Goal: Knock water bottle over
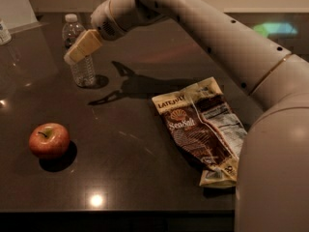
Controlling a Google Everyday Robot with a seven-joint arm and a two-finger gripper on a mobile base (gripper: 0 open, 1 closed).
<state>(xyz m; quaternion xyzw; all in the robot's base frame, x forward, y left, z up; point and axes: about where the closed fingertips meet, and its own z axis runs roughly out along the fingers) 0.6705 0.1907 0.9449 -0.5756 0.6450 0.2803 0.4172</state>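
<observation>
1. The snack bag [200, 129] lies flat on the right half of the dark table [135, 153]. It reads "LATE JULY" at its top corner and "Sea Salt" under a sun-like emblem. A white nutrition panel runs along its right side, but the print there is too small to read.
2. The bag looks sealed, with its lower end crumpled, and its contents cannot be seen.
3. The water bottle [85, 72] stands at the far left of the table, well apart from the bag. It is clear and ribbed with a white cap on top, and no writing on it can be read. How full it is cannot be told.
4. The bottle is upright, with its long axis vertical, the cap pointing up and the base flat on the table.
5. The gripper [72, 56] hangs above the table at the end of the pale arm [217, 37], which reaches in from the right. Its tan fingers [86, 43] are wide open, though they look joined in this view, and slant down to the left.
6. The fingers cross in front of the bottle's upper body in this view. Whether they touch it cannot be told.
7. A red apple [49, 140] sits near the front left, well apart from the bottle and the bag.
</observation>
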